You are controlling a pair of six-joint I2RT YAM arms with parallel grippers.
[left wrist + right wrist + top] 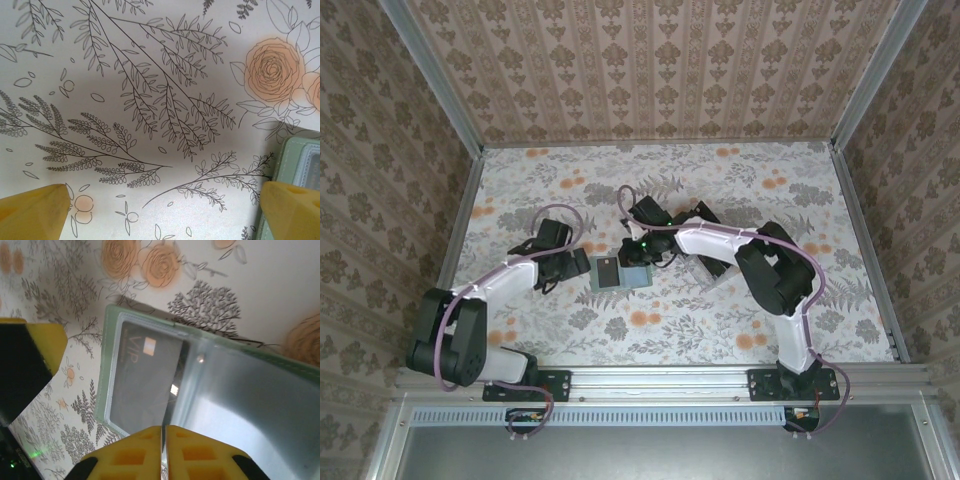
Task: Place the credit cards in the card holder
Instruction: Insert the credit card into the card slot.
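The card holder [620, 273] lies open mid-table, its sage-green rim [107, 370] clear in the right wrist view. One dark credit card [145, 385] marked VIP sits in its left half under a hazy window. My right gripper [164, 440] hangs over the holder's far edge, shut, with a thin edge in the slit between the fingers. That edge looks like a dark credit card, seen nearly edge-on. My left gripper [162, 215] is wide open just left of the holder, whose corner [300, 165] lies by its right fingertip [292, 207].
A pale clear sheet [712, 272] lies partly under the right arm, right of the holder. The left gripper's yellow and black finger [30, 360] stands close by the holder's left edge. Metal rails and patterned walls bound the floral table [650, 190].
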